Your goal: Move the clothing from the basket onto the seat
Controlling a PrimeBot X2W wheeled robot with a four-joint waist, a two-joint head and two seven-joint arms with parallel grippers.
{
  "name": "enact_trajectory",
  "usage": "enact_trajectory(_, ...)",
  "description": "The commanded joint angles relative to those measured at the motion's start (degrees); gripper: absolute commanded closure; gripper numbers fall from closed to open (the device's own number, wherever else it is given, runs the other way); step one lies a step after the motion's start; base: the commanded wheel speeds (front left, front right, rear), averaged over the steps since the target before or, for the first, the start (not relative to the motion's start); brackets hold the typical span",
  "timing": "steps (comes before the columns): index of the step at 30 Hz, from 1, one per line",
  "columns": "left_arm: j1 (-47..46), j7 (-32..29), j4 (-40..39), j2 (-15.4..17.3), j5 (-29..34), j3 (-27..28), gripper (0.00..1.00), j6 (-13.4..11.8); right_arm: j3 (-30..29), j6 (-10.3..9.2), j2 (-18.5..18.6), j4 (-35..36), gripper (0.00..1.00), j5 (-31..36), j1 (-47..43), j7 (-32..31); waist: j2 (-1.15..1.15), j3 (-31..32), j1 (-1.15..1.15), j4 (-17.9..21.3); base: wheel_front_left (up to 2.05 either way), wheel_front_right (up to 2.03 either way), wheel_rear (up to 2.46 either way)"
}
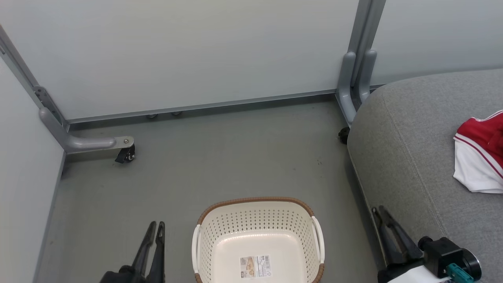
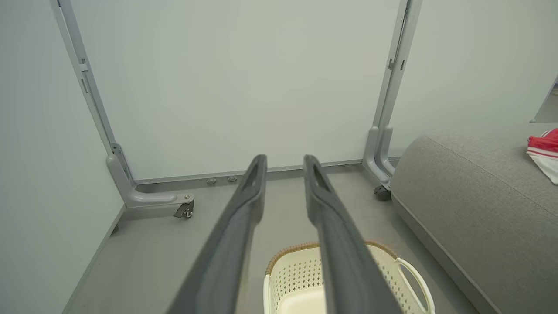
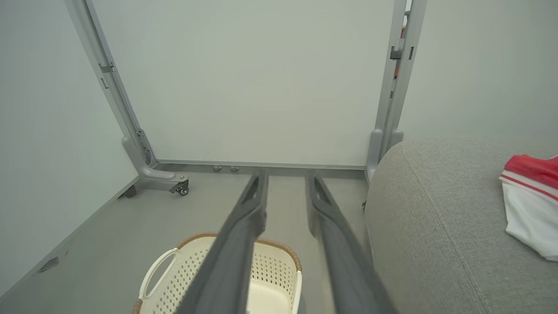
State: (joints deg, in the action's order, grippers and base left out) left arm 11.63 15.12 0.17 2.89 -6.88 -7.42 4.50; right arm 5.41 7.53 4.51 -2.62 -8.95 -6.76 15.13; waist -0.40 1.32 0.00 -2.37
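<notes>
Both grippers are hanging low at the near edge of the head view: the left gripper just beside the basket, the right gripper between the basket and the seat. Each wrist view is showing a clear gap between its fingers, so both are standing released and carrying nothing, probably parked because nothing is waiting to be picked. The basket is sitting on the floor, bare inside apart from a paper label, though its near end is running off the frame. Farther right, the clothing is lying on the seat, well apart from both grippers, which is suggesting the move is done. The frame edge is cutting it off, so how much is lying there is hard to tell. Behind everything, pale partition panels are closing off the corner.
</notes>
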Motion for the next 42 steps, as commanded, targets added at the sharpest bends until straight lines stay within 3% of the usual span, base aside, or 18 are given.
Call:
enact_trajectory(1,0.02,-0.01,0.3,0.0,-0.25,-0.04,1.0,-0.01,0.05,0.0,-0.08,-0.31,1.0,-0.22,-0.02,-0.02,0.0,-0.01,0.0,0.0,0.0,0.0,0.0)
enact_trajectory(22,-4.67,-4.1,3.75,1.42,-23.95,1.74,1.0,0.65,-1.38,-0.01,0.78,-3.24,1.0,-23.27,3.45,-4.26,0.06,-0.24,0.0,0.39,0.0,0.0,0.0)
enact_trajectory(42,-8.51,-7.6,6.69,2.28,-42.07,3.46,1.0,1.41,-2.89,-0.02,1.21,-5.38,1.0,-40.82,6.17,-7.88,0.13,-0.46,0.0,0.76,0.0,0.0,0.0)
